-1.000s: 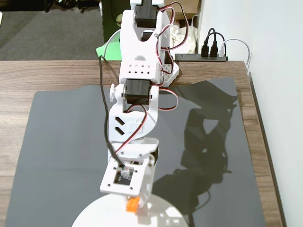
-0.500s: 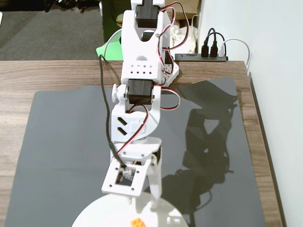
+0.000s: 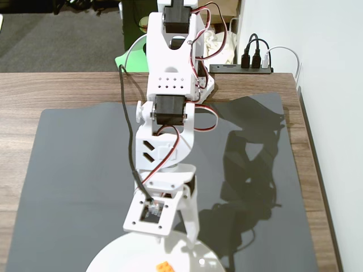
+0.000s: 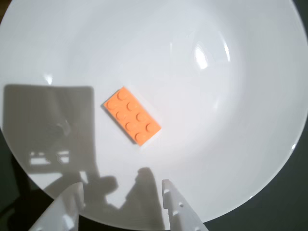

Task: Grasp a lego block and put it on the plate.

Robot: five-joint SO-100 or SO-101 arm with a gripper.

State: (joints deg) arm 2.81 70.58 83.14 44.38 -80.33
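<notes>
One lego block (image 4: 131, 115) lies flat, studs up, inside the plate (image 4: 250, 96), a bit left of center in the wrist view and set diagonally. Nothing touches it. Tool (image 4: 120, 202) hangs above the plate's near rim w/ both fingers spread apart and nothing btwn them, block well clear of the tips. Judging by that, the drop is done: block rests on the plate on its own, so the open fingers make sense as a release pose, and the tool's height keeps it off the porcelain.

Hidden / unclear: in the fixed view the plate (image 3: 113, 258) is cut off by the bottom edge, only its far arc shows, and the block (image 3: 164, 266) is half cropped there. Arm body mostly blocks one of the tool's fingers from that cam. Wrist view shows only finger tips, bottom edge; the dark mat (image 3: 74, 170) and wooden tabletop (image 3: 57, 88) barely show in it.
</notes>
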